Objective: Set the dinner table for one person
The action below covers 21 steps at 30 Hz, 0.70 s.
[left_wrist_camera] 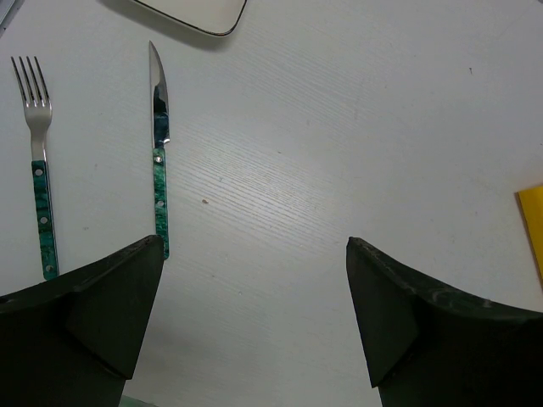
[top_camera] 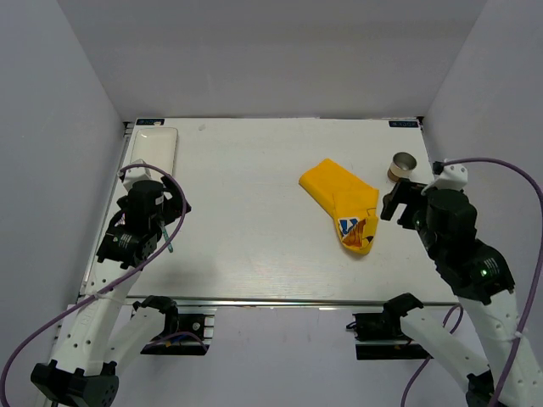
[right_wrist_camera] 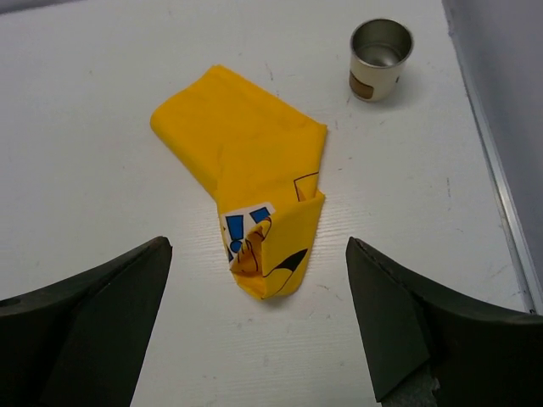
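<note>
The dinner table is a large white board top. A folded yellow cartoon-printed placemat lies crumpled right of the middle. In the right wrist view the placemat lies just ahead of my open, empty right gripper, which hovers off to its side. In the top view the right gripper is at the placemat's right. My left gripper is open and empty over bare table. A fork and a knife, both green-handled, lie side by side to its left.
A small metal cup stands upright at the right, beyond the right gripper, and also shows in the right wrist view. A small white rectangular plate lies at the far left corner. Grey walls close the table on three sides.
</note>
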Tool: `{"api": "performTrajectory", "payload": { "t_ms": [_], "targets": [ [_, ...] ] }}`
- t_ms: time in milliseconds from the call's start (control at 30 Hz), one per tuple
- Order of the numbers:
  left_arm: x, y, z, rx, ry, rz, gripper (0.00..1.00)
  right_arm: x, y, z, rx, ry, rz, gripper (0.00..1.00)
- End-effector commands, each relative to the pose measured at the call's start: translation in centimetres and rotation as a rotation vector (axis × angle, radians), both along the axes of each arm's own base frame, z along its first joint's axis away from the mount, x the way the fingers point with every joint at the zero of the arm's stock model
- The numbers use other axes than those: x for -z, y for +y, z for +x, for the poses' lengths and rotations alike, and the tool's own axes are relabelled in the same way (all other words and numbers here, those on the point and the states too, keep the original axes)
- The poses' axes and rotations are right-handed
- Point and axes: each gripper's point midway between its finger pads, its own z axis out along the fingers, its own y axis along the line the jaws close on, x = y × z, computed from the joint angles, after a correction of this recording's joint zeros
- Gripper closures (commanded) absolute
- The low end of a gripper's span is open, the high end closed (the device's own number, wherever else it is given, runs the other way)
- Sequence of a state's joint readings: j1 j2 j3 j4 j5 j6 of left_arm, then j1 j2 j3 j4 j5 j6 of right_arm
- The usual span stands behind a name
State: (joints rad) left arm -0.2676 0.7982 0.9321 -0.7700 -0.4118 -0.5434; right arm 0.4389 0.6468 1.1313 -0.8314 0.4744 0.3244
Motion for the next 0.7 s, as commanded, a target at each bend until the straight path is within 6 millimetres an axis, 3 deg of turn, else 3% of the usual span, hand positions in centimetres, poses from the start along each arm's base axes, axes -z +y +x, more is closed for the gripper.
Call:
{"api": "performTrajectory", "payload": {
  "t_ms": [0, 167, 233, 433, 567, 667],
  "targets": [
    [-1.7, 0.1, 0.2, -0.008, -0.051, -0.016, 0.02, 1.4, 3.3, 3.2, -0.112, 0.081, -0.025, 0.11],
    [-1.5, 0.0, 0.3, -0.006, -0.04, -0.013, 0.02, 8.8, 6.8, 7.6, -0.154, 0.35, -0.08, 0.11],
    [-1.4, 0.0, 0.3, -0.002, -0.036, -0.012, 0.02, 12.3, 7.6, 9.1, -0.148, 0.422, -0.102, 0.11],
    [-0.6, -0.7, 0.7, 0.031, -0.008, -0.013, 0.02, 19.0, 8.6, 13.0, -0.146, 0.535, -0.218, 0.17],
    [-0.3, -0.8, 0.7, 0.039, 0.006, -0.011, 0.02, 22.0, 8.9, 13.5, -0.163, 0.603, -0.258, 0.21],
    [-0.3, -0.9, 0.7, 0.045, 0.003, -0.011, 0.02, 23.8, 8.8, 12.8, -0.165, 0.655, -0.284, 0.24]
  ]
}}
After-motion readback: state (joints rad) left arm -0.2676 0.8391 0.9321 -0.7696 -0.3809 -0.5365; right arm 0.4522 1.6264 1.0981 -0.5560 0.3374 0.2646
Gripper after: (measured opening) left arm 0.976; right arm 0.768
